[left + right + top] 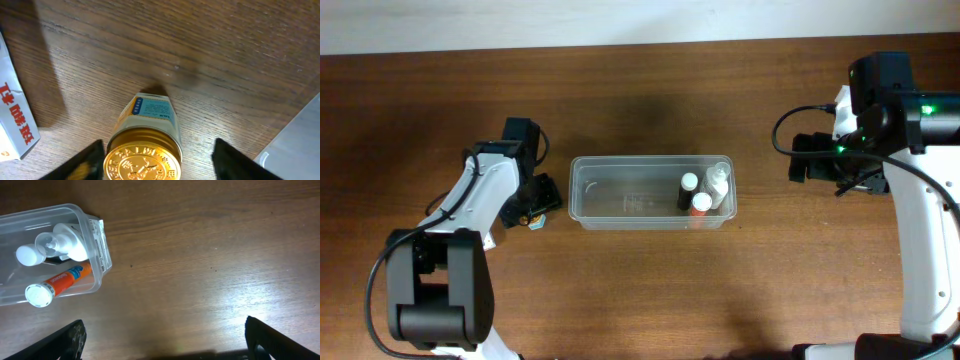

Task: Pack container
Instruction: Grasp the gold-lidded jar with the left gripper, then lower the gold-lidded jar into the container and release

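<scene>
The clear plastic container (620, 160) lies at the table's middle. At its right end are a white bottle (717, 183), a dark bottle with a white cap (688, 188) and an orange tube (700, 208). My left gripper (535, 205) is left of the container, open, with its fingers on either side of a gold-lidded jar (145, 152) that stands on the table; the right finger is clearly apart from it. My right gripper (165, 342) is open and empty over bare wood, right of the container (97, 240). The white bottle (65, 242) and orange tube (62, 280) show there too.
A white box with red print (15, 115) lies on the table just left of the jar. The container's corner (295, 140) shows at the right edge of the left wrist view. The table's far edge meets a pale wall (620, 20).
</scene>
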